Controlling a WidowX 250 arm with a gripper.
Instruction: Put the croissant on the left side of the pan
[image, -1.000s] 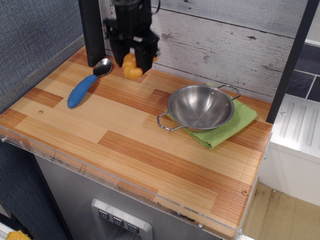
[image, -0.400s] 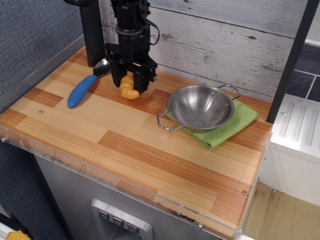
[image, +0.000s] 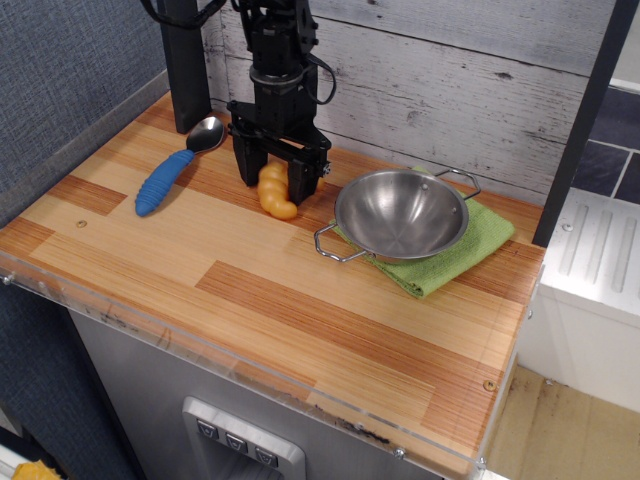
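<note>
The croissant (image: 277, 193), small and golden-orange, sits low at the tabletop between the fingers of my black gripper (image: 276, 180). The gripper stands upright over it, with a finger on each side, and is opening to let it go. The croissant's lower end touches or nearly touches the wood. The shiny steel pan (image: 401, 214) with two wire loop handles stands to the right of the gripper, on a green cloth (image: 470, 250). The croissant is a short gap to the left of the pan's left rim.
A blue-handled spoon (image: 165, 180) lies at the left rear of the wooden table (image: 250, 290). A black post (image: 186, 60) stands in the back left corner. A grey plank wall runs along the back. The table's front and right edges drop off.
The gripper has moved down with the croissant, from high near the back wall to tabletop level just left of the pan.
</note>
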